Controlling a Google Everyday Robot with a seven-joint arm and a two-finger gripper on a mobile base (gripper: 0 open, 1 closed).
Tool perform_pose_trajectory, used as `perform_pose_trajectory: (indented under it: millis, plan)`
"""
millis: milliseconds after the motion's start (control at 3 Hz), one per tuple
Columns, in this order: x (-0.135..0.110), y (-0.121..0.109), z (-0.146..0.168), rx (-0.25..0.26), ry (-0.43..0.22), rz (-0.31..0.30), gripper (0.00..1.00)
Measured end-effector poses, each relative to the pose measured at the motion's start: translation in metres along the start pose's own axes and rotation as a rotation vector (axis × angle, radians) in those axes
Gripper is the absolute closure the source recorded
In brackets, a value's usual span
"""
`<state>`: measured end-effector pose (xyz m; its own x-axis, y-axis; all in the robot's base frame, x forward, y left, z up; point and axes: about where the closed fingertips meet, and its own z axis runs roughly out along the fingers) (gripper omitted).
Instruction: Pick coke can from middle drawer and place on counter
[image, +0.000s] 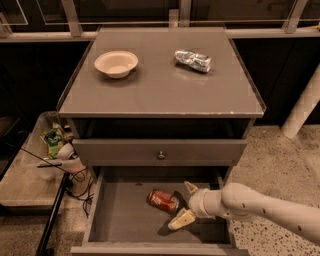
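The coke can (163, 200), red with dull metal ends, lies on its side on the grey floor of the open middle drawer (120, 215). My gripper (185, 203) is inside the drawer just right of the can, open, one finger (190, 187) behind it and the other finger (181, 219) in front, pointing left toward the can without holding it. The white arm comes in from the right. The counter (160, 87) is the grey cabinet top above.
On the counter sit a cream bowl (116, 63) at back left and a crinkled silver packet (193, 60) at back right. A closed drawer front with a knob (160, 155) is above the open drawer. A low side table with clutter (52, 145) stands at left.
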<state>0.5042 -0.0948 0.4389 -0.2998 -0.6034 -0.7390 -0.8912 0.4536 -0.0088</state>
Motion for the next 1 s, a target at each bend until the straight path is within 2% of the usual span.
perform_pose_trajectory:
  millis: [667,1000]
  plan:
    - [0.006,-0.009,0.047,0.010,-0.074,0.041,0.00]
    - [0.003,-0.020,0.082,0.038,-0.090,0.061,0.00]
